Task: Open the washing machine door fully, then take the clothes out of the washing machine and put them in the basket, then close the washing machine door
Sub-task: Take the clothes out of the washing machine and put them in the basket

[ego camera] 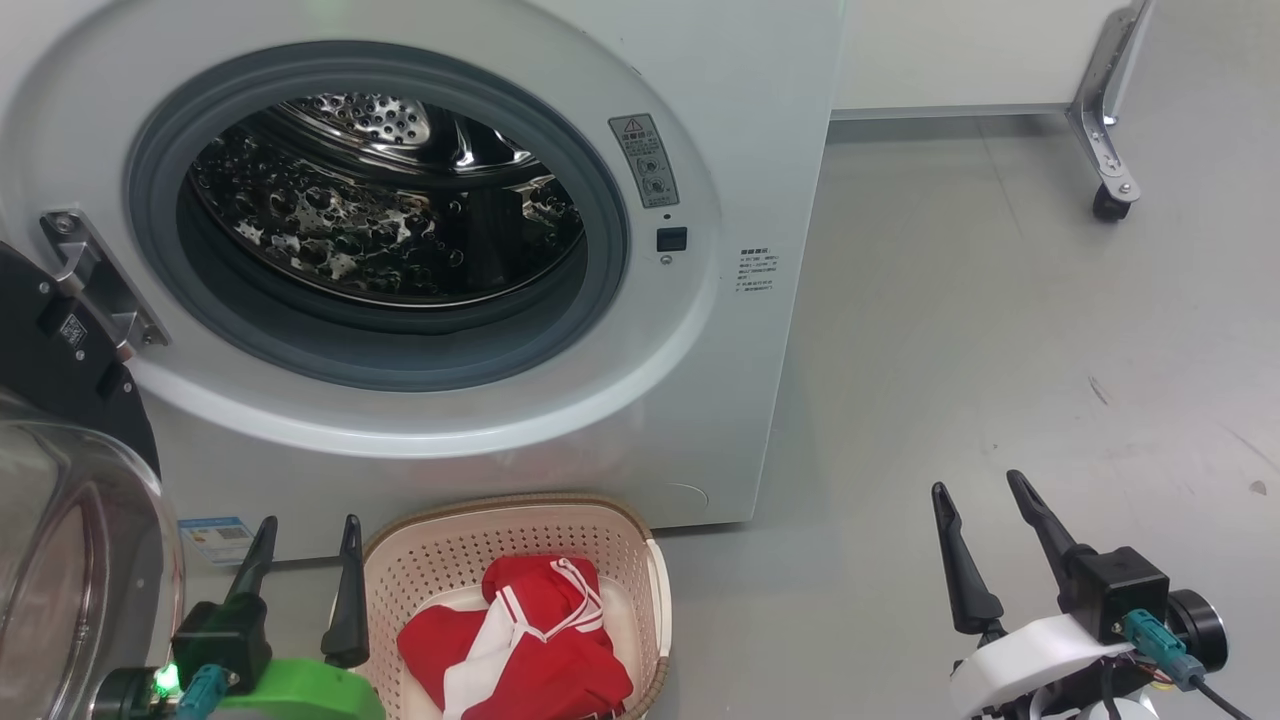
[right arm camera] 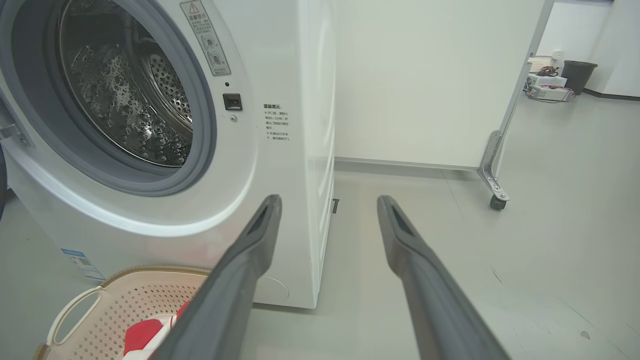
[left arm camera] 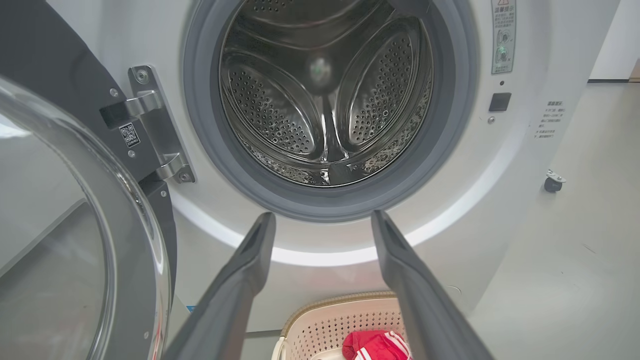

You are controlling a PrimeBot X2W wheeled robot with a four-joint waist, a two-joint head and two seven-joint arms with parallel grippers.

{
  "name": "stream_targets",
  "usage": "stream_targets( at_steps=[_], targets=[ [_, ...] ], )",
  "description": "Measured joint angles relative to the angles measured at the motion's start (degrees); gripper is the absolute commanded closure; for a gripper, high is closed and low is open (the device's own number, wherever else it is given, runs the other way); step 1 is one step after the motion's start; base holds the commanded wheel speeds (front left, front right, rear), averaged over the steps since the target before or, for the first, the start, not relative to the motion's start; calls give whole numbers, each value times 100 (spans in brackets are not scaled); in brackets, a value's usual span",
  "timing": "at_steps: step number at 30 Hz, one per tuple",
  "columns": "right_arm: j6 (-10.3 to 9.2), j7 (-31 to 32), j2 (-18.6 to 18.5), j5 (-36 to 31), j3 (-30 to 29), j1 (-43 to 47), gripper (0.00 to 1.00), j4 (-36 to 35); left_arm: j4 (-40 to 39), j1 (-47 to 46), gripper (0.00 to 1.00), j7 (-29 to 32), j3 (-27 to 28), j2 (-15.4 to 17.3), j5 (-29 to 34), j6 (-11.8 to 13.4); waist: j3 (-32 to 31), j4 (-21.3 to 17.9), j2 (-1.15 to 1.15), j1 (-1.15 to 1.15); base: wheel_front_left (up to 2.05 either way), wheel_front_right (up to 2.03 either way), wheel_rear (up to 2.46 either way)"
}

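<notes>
The white washing machine (ego camera: 720, 120) stands with its door (ego camera: 60, 500) swung open to the left, glass bowl bulging at the lower left. The steel drum (ego camera: 385, 210) holds no fabric that I can see. Red clothes (ego camera: 520, 640) with white stripes lie in the cream basket (ego camera: 420, 560) on the floor below the opening. My left gripper (ego camera: 305, 540) is open, just left of the basket, between it and the door. My right gripper (ego camera: 985, 495) is open over bare floor, well right of the machine. The left wrist view looks straight into the drum (left arm camera: 325, 95), above the basket (left arm camera: 345, 312) and clothes (left arm camera: 375, 345).
A white panel on a metal caster bracket (ego camera: 1105, 150) stands at the back right. Grey floor (ego camera: 1000, 330) stretches to the right of the machine. The open door (left arm camera: 65, 225) crowds the left side. A dark bin (right arm camera: 579, 75) and boxes sit far off.
</notes>
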Motion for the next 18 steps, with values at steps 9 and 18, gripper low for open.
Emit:
stream_targets(
  at_steps=[9, 18],
  targets=[
    [-40, 52, -23, 0, -2, 11, 0, -104, -396, 191, 0, 162, -2, 23, 59, 52, -2, -11, 0, 0, 0, 0, 0],
    [-42, 60, -27, 0, -2, 74, 0, -200, -713, 349, 0, 321, -7, 42, 158, 100, 13, -12, 0, 0, 0, 0, 0]
  ],
)
